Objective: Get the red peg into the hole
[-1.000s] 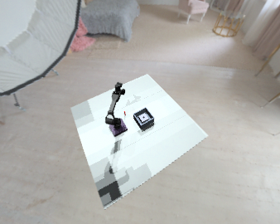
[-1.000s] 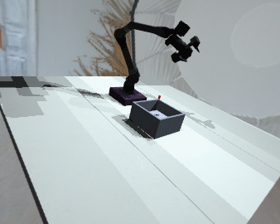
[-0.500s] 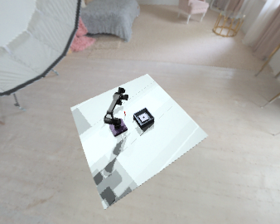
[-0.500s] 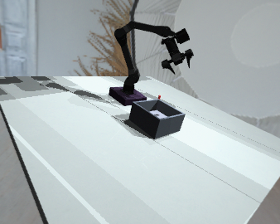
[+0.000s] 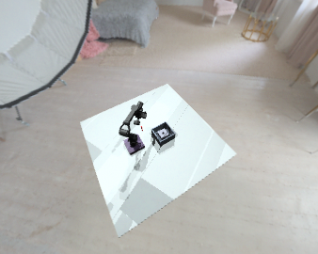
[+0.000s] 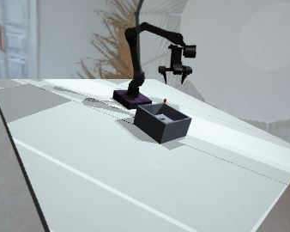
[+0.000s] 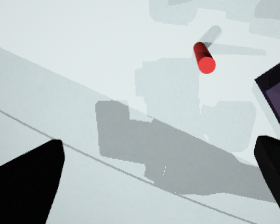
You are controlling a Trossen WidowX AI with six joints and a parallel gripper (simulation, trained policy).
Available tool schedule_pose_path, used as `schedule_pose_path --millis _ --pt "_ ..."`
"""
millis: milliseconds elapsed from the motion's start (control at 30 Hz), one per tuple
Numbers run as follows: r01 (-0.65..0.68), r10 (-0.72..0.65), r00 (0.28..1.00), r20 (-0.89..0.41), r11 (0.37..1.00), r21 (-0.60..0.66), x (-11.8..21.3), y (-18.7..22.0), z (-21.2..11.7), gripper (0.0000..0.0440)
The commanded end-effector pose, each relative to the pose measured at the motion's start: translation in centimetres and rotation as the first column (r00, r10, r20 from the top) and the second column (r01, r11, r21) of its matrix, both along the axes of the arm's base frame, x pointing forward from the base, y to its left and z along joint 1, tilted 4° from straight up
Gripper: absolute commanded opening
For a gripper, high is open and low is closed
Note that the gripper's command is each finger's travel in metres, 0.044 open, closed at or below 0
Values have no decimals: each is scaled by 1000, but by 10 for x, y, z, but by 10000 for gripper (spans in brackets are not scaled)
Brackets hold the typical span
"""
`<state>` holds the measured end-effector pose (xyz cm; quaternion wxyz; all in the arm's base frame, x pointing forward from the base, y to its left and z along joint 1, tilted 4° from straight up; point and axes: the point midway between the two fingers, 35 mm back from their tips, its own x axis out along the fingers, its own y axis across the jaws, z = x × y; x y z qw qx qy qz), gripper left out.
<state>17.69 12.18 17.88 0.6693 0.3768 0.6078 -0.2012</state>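
The red peg stands upright on the table, between the arm and the box; in the wrist view it is right of centre near the top. My gripper is open and empty, fingers pointing down. It hangs well above the table, off to one side of the peg and not touching it. The open dark box stands beside the peg. The pale plate with a dark hole shows at its bottom.
The arm's purple base stands near the peg and box. A dark-edged purple corner at the right of the wrist view looks like that base. The box's raised walls stand around the plate. Arm shadows cross the white table.
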Motion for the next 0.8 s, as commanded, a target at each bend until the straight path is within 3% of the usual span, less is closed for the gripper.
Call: schedule_pose_path --millis 0,333,767 --pt "-34 24 995 -98 994 -103 -8 -11 -21 440" --pt "-83 31 975 -218 969 -233 -10 -18 -64 440" --pt "-119 48 974 -221 939 -321 -1 -19 -119 440"
